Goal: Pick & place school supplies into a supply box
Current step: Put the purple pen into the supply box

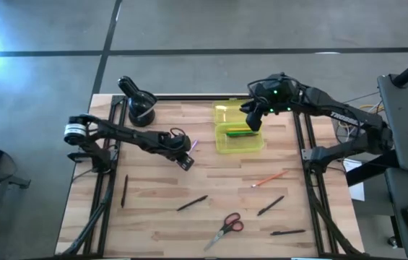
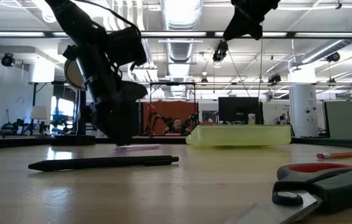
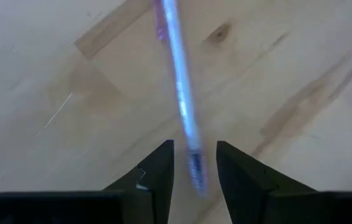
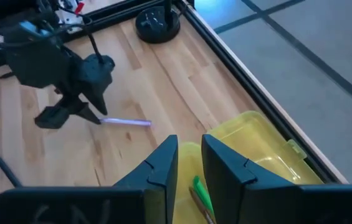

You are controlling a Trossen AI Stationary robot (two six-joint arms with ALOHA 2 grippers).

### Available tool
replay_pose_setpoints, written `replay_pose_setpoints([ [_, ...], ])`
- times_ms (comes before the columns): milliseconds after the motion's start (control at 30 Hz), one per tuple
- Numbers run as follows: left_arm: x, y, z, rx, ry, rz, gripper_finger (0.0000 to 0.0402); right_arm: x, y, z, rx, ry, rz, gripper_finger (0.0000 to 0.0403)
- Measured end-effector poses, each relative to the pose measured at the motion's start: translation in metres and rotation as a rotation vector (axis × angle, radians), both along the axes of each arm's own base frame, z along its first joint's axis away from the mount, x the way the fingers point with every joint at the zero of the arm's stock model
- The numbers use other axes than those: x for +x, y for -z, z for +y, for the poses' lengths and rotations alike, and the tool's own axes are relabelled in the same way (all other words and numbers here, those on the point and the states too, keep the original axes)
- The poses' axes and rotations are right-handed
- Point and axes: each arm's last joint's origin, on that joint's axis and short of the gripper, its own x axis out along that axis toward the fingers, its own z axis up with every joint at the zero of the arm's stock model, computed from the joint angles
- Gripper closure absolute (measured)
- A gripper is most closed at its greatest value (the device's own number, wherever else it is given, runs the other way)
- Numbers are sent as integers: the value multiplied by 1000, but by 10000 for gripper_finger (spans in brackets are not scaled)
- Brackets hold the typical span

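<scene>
High view, progress: the supply box (image 1: 240,128) lies with its lid thrown back near the far edge of the tabletop (image 1: 153,217), right of centre, and holds a green pen (image 1: 240,133); I judge the task barely begun.
Still out on the tabletop: a pink-purple pen (image 1: 194,144) mid-tabletop, an orange pencil (image 1: 270,178) toward the right edge, red-handled scissors (image 1: 227,228) near the front edge, and several black pens, one (image 1: 124,191) by the left edge and others (image 1: 192,204) in the front half.
Left gripper (image 3: 192,169): down at the tabletop's middle, fingers (image 3: 157,171) spread a little with the pink-purple pen's end lying between them; not pinching it, as far as I can tell.
Right gripper (image 4: 189,163): hanging over the supply box, fingers (image 4: 160,165) close together with a narrow gap, nothing between them.
Left wrist view only: the pen's end sits inside the gap, which the high view hides under the arm.
Right wrist view only: the green pen in the box, and the left gripper's tip at the pink-purple pen.
Low view only: the pink-purple pen lies flat on the wood, and the right gripper hangs well above the box.
Other: a black round stand (image 1: 140,110) sits at the far left corner.
</scene>
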Motion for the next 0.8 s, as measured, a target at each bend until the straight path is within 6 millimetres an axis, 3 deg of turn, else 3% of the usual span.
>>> replay_pose_setpoints([
  [233,3,19,1,13,24,79,308,-8,-4,3,11,8,0,342],
  [433,0,27,-3,26,87,150,386,-9,-5,4,12,8,-6,344],
  [533,-1,21,-3,34,111,136,390,-10,-4,4,17,7,5,344],
  [800,-19,-18,-6,69,171,82,392,-4,-3,9,34,-94,-17,344],
])
